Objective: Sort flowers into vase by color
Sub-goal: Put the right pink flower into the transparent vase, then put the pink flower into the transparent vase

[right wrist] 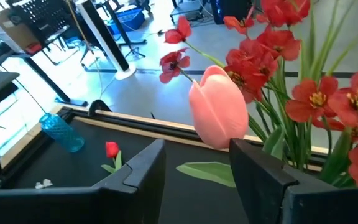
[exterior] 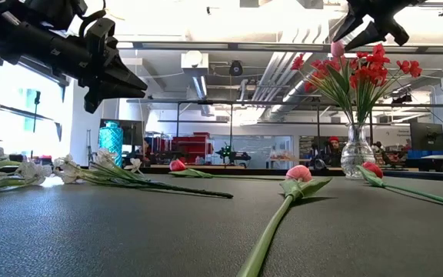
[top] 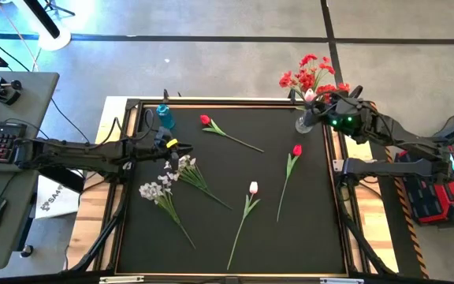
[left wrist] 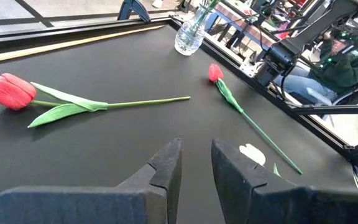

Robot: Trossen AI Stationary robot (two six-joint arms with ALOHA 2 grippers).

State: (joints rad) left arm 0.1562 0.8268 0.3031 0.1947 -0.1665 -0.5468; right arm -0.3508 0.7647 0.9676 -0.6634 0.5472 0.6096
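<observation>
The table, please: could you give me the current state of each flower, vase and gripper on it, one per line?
Clear vase: upright at the table's far right corner, holding red sprays.
Blue vase: upright, empty.
Pink tulip: held among the sprays by the right gripper.
Red tulips: lying flat.
Pale tulip: lying flat.
White sprays: lying flat.
Left gripper: empty, jaws slightly apart, above the table.

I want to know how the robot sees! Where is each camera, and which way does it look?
High view: overhead, straight down on the black table; both arms show.
Low view: at tabletop height, looking across; arms overhead.
Left wrist view: on the left gripper, facing red tulips.
Right wrist view: on the right gripper, which holds a pink tulip.
All views but the right wrist's share the clear glass vase.
</observation>
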